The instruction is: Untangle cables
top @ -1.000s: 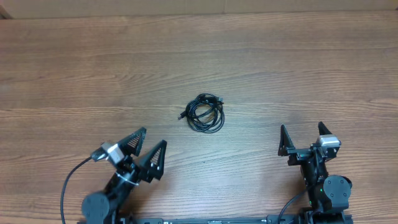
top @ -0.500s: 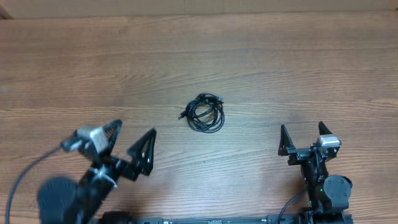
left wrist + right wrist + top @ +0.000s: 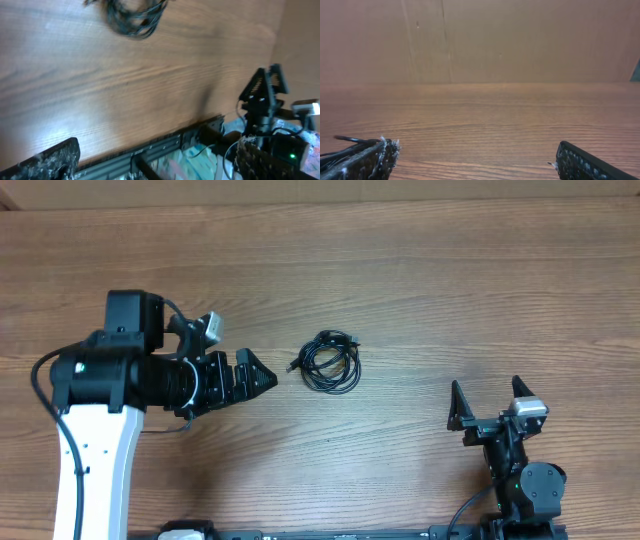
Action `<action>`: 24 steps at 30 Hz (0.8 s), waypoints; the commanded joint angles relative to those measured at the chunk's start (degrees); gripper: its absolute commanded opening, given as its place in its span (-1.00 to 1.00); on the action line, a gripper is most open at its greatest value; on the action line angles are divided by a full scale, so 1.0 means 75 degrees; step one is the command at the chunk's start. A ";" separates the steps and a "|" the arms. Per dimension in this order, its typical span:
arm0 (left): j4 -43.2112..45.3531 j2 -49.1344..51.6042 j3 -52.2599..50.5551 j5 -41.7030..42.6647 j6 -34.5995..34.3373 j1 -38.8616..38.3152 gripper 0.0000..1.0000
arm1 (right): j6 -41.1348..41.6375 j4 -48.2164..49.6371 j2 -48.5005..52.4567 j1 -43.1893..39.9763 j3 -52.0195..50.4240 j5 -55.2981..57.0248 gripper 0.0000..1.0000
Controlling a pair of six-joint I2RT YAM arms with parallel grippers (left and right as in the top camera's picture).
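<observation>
Both jaws gape wide, neither touching the coiled cables [image 3: 331, 363].

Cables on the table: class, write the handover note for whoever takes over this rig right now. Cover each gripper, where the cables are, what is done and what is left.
Left gripper: open, empty, pointing at the cables from their left, apart from them.
Right gripper: open, empty, near the table's front edge, well to the right of the cables.
Cables: one small coiled black bundle mid-table, a plug end sticking out on its left side.
Done: nothing yet; the bundle is untouched.
Left: grasp the bundle, pull the cords apart, lay them out separately.
</observation>
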 commanded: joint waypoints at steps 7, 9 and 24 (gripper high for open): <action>-0.0245 0.0527 0.0087 -0.0825 0.0131 0.0032 0.99 | 0.4657 0.0469 -0.0061 -0.0012 -0.0079 -0.5887 1.00; -0.0245 0.0597 0.0050 -0.0825 0.0131 0.0026 0.99 | 0.5045 0.1195 -0.0061 -0.0012 -0.0073 -0.6137 1.00; 0.0134 0.0629 -0.0047 -0.0828 0.0102 0.0026 0.99 | 0.0504 -0.7886 0.5353 -0.0012 0.9670 -0.3634 1.00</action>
